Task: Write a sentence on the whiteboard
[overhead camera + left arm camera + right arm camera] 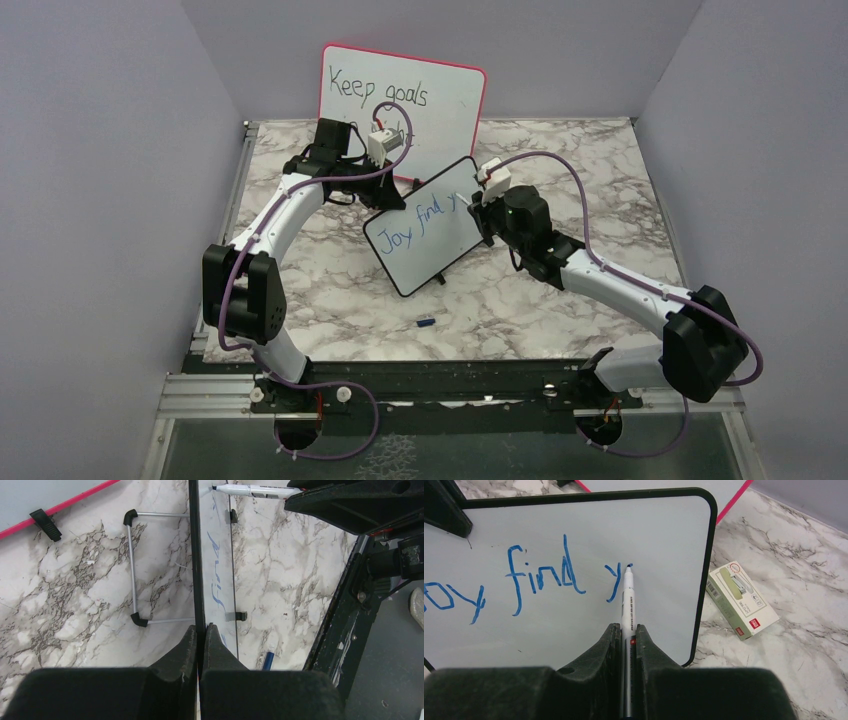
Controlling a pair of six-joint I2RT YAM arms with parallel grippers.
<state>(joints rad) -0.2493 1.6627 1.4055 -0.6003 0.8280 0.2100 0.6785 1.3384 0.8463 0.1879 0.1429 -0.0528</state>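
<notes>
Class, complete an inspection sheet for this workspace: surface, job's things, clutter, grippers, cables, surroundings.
Surface: marble-patterned table.
Job's things: black-framed whiteboard standing upright; sentence so far "Joy find y", blue; marker tip on the board beside the y.
Clutter: small box beside the board; small blue object near the front; pink-framed whiteboard behind, reading "Keep goals".
Grippers: left gripper shut on the whiteboard's edge; right gripper shut on the marker.
Cables: purple cables along both arms.
Surroundings: plain grey walls on three sides.
</notes>
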